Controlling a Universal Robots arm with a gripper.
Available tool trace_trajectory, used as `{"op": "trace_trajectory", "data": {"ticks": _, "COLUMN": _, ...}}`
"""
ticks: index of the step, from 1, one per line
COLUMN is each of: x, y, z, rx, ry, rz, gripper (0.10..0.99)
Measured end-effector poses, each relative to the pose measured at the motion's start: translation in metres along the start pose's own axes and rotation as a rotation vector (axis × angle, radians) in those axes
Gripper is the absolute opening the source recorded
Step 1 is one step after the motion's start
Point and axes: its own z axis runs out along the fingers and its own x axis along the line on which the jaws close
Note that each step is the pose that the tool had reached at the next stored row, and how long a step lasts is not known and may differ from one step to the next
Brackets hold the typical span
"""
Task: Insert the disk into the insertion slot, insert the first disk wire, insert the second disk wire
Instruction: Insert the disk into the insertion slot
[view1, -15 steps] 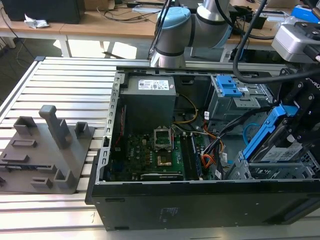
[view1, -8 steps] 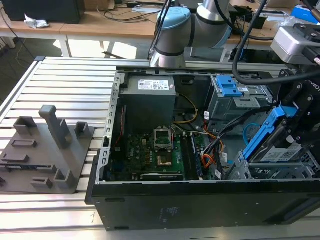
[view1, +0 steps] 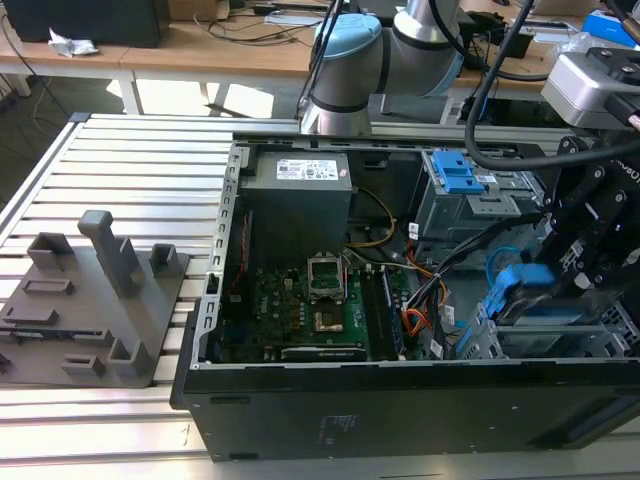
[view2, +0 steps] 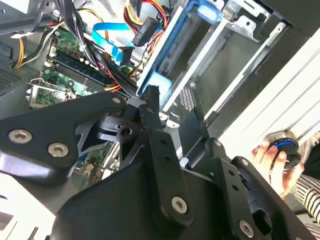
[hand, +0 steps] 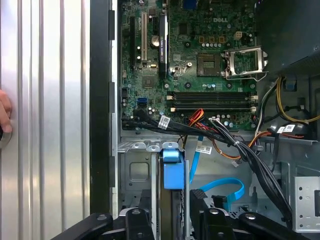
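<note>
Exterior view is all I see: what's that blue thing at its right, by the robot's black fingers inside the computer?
Observer: The disk; the first wrist view shows it edge-on between the fingers of the gripper, at the grey insertion slot.
Operator: Anything beside it?
Observer: The second disk wire, a light-blue loop, lies right beside it.
Operator: Anybody nearby?
Observer: Yes; in the second wrist view a hand holds a round knob outside the case.

The gripper (view2: 169, 107) is holding its jaws part open around the blue-framed disk (view2: 172, 42), which is sitting edgewise at the grey drive cage (view2: 235, 52). A light-blue data cable (view2: 102, 38) is looping beside the disk. A hand (view2: 267, 161) is holding a black knob (view2: 283, 148).
</note>
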Motion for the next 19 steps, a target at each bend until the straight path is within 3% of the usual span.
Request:
{"op": "trace_trajectory", "data": {"ticks": 7, "x": 0.0, "y": 0.0, "z": 0.0, "rx": 0.0, "ry": 0.0001, "rz": 0.0, "gripper": 0.424}}
{"op": "trace_trajectory", "data": {"ticks": 8, "x": 0.0, "y": 0.0, "z": 0.0, "rx": 0.0, "ry": 0.0001, "rz": 0.0, "gripper": 0.29}}
{"op": "trace_trajectory", "data": {"ticks": 9, "x": 0.0, "y": 0.0, "z": 0.0001, "rx": 0.0, "ry": 0.0001, "rz": 0.0, "gripper": 0.231}}
{"op": "trace_trajectory", "data": {"ticks": 10, "x": 0.0, "y": 0.0, "z": 0.0001, "rx": 0.0, "ry": 0.0001, "rz": 0.0, "gripper": 0.231}}
{"op": "trace_trajectory", "data": {"ticks": 12, "x": 0.0, "y": 0.0, "z": 0.0001, "rx": 0.0, "ry": 0.0, "rz": 0.0, "gripper": 0.11}}
{"op": "trace_trajectory", "data": {"ticks": 19, "x": 0.0, "y": 0.0, "z": 0.0002, "rx": 0.0, "ry": 0.0001, "rz": 0.0, "gripper": 0.106}}
